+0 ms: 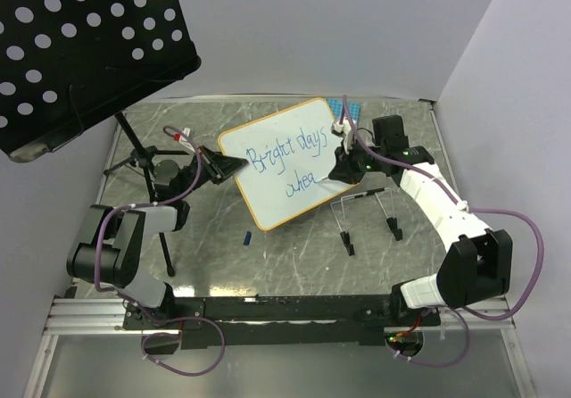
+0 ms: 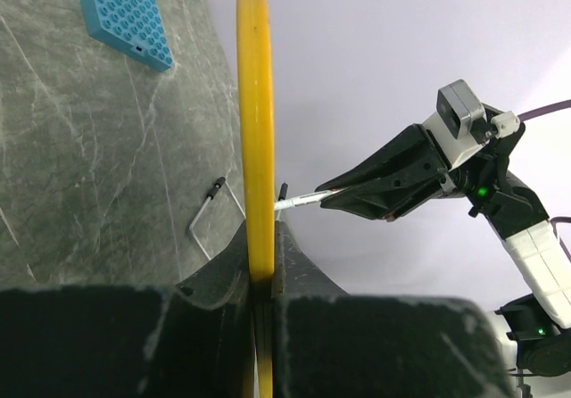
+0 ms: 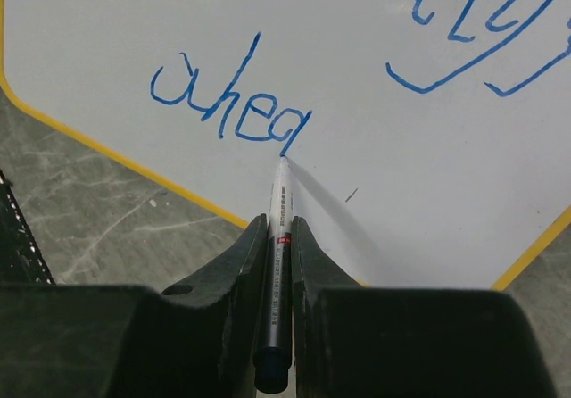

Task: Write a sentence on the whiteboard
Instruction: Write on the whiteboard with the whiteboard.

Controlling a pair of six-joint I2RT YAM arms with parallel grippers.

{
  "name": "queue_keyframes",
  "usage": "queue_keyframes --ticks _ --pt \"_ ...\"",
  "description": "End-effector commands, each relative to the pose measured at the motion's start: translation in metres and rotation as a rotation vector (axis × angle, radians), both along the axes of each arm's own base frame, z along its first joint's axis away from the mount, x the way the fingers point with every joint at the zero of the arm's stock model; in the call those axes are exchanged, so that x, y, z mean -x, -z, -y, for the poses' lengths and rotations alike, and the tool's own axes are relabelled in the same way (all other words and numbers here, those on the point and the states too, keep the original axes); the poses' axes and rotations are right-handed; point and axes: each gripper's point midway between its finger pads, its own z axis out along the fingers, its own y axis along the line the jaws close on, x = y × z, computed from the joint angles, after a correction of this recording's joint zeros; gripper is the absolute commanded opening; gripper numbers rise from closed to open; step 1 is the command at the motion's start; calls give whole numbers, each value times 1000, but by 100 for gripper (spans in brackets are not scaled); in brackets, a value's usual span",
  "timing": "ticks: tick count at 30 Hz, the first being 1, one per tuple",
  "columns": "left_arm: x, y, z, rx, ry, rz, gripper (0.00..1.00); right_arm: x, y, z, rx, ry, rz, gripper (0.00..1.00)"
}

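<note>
Midway through the second line of the sentence [image 1: 285,148]: "Bright days" done across the top, "ahea" [image 3: 230,103] set down beneath, the closing "d" not yet written. Whiteboard [image 1: 260,193] held up off the tabletop [image 1: 285,264], tilted, in the middle of the scene between the two arms. Left hand [image 1: 214,164] clamped narrow on the yellow rim at the board's left edge, seen edge-on from that wrist. Right hand [image 1: 343,168] pinched tight around a marker [image 3: 279,237], with the tip at the tail of the last "a", touching the surface or just shy of it; cannot tell which. Behind the board, a blue studded plate [image 1: 343,106] lying flat; below the right hand, a wire stand [image 1: 364,196] on black feet.

Next, by judgement: shift the tip slightly rightward, round out a small bowl, then draw a tall stroke up and back down under light, even pressure. Calls for a firm left grip to stop the board swinging away from the pen. Enough white space to the right for one more letter.
</note>
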Motion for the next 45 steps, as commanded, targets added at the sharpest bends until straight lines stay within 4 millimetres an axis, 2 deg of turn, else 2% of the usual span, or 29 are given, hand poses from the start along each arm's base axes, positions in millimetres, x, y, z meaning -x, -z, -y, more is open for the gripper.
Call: queue_keyframes --ticks 1,10,13,19,37,45 --pt "26 -114 -4 126 18 487 1 -5 -18 11 -7 29 55 0" --pt "27 -114 -5 119 16 488 1 -7 -64 11 -79 32 140 0" --pt "28 -115 -5 121 18 489 1 -7 -68 10 -91 33 155 0" --pt "29 -115 -5 124 20 490 1 -12 -64 14 -95 52 162 0" --pt "29 -115 -5 129 24 491 1 -50 -58 15 -126 84 193 0" --pt "28 -116 -5 128 23 492 1 -63 -47 18 -108 116 167 0"
